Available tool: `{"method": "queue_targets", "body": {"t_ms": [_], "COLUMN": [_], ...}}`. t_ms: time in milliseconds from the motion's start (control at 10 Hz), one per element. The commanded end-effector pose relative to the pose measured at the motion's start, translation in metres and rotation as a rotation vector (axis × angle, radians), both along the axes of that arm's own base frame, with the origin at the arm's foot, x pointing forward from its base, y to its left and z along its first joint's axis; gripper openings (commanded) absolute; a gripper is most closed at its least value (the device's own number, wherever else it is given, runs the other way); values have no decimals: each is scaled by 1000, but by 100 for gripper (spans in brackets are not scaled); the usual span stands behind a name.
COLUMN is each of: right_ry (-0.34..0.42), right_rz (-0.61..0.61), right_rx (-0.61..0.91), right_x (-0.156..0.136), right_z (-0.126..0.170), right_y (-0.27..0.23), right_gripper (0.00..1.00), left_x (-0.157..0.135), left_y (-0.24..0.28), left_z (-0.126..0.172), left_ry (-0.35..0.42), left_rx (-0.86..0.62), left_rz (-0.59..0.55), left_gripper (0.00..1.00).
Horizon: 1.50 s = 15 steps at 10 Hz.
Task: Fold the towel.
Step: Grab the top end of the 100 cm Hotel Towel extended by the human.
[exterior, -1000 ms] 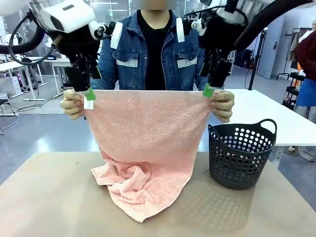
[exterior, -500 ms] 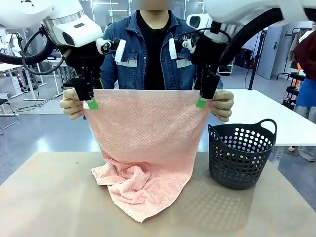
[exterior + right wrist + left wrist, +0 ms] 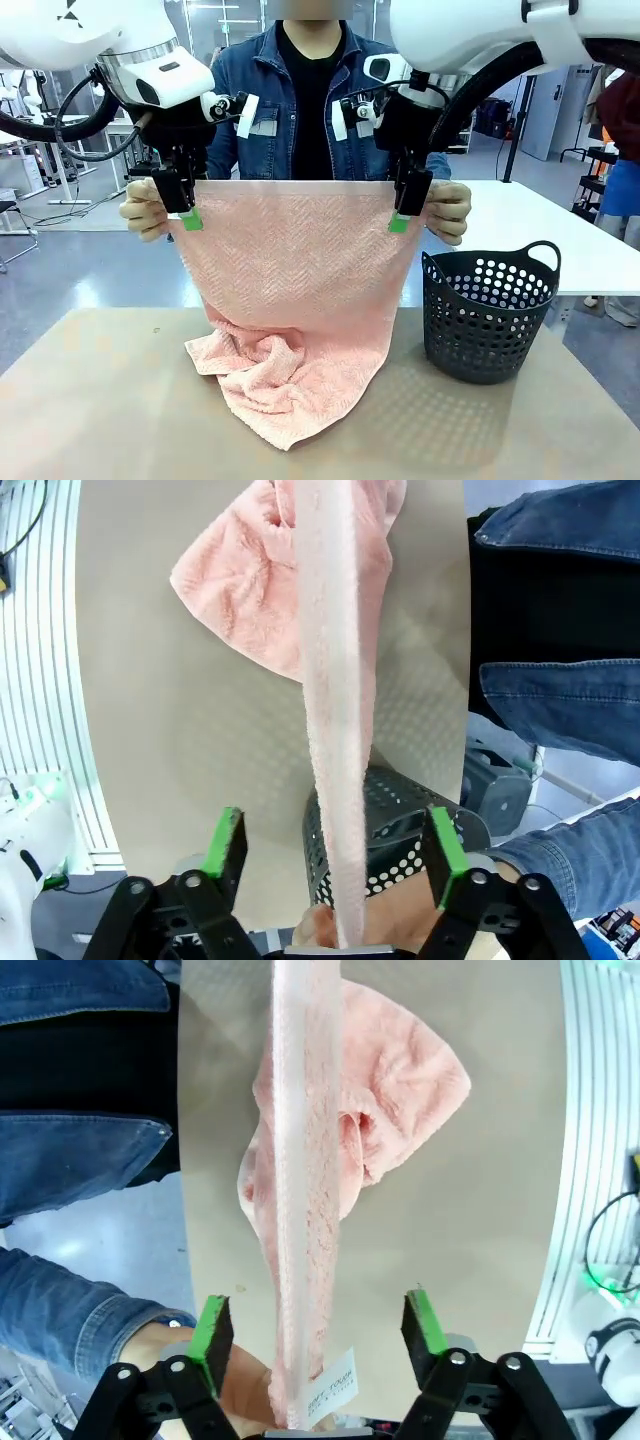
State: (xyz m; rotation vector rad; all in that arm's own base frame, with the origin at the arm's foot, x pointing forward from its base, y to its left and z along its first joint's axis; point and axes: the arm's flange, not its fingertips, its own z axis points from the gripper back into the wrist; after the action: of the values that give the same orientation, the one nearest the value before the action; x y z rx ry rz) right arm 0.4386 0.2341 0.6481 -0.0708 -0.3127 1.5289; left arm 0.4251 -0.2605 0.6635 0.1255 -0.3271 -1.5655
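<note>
Front view: The towel (image 3: 295, 270) hangs as a sheet from its top edge, which the person's hands (image 3: 145, 210) pinch at both corners. Its lower part lies bunched on the table (image 3: 100, 400), beside the basket (image 3: 490, 320). The left gripper (image 3: 185, 210) and right gripper (image 3: 402, 212) sit at the top edge, just inside the hands.

Handling, as judged: light, limp terry cloth that sags wherever it is unsupported. It is not fragile, and the pile should give good friction. Grip the top hem near each corner.

Left wrist view: The jaws are spread and straddle the hem, with neither pad touching cloth. The tag (image 3: 330, 1395) lies between them.

Right wrist view: The jaws are likewise spread on either side of the hem, which hangs above the basket.

Change from one second ago: Both grippers have descended from above the top edge and shifted slightly inward. The towel, hands and basket are unmoved.
</note>
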Motion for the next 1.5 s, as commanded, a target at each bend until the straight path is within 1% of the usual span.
{"method": "queue_targets", "body": {"t_ms": [0, 100, 300, 400, 500, 900, 1000, 1100, 1400], "right_ry": [-14, -12, -9, -7, -5, -8, -7, 2, 2], "right_rz": [15, 11, 8, 6, 6, -1, 8, 3, 3], "right_rx": [-36, -44, -48, -46, -45, -26, 4, -22, -22], "right_x": [5, 5, 4, 3, 2, 1, 1, 3, 3], "right_z": [-5, -6, -6, -6, -7, -9, -11, -5, -5], "right_y": [1, 1, 0, 0, -1, -4, -8, 1, 1], "right_gripper": [29, 0, 0, 7, 0, 0, 0, 0, 0], "left_x": [3, 3, 3, 3, 2, 1, 1, 4, 4], "left_y": [7, 9, 12, 12, 13, 15, 16, 8, 8], "left_z": [1, 0, -1, -2, -2, -1, -5, -1, -1], "left_ry": [27, 31, 32, 31, 28, 26, 15, 12, 12], "left_rx": [-22, -18, -17, -15, -12, -11, 3, -3, -3], "left_rz": [-4, 3, 6, 5, 6, 9, 14, 19, 19], "left_gripper": [32, 0, 0, 5, 0, 0, 0, 0, 0]}}
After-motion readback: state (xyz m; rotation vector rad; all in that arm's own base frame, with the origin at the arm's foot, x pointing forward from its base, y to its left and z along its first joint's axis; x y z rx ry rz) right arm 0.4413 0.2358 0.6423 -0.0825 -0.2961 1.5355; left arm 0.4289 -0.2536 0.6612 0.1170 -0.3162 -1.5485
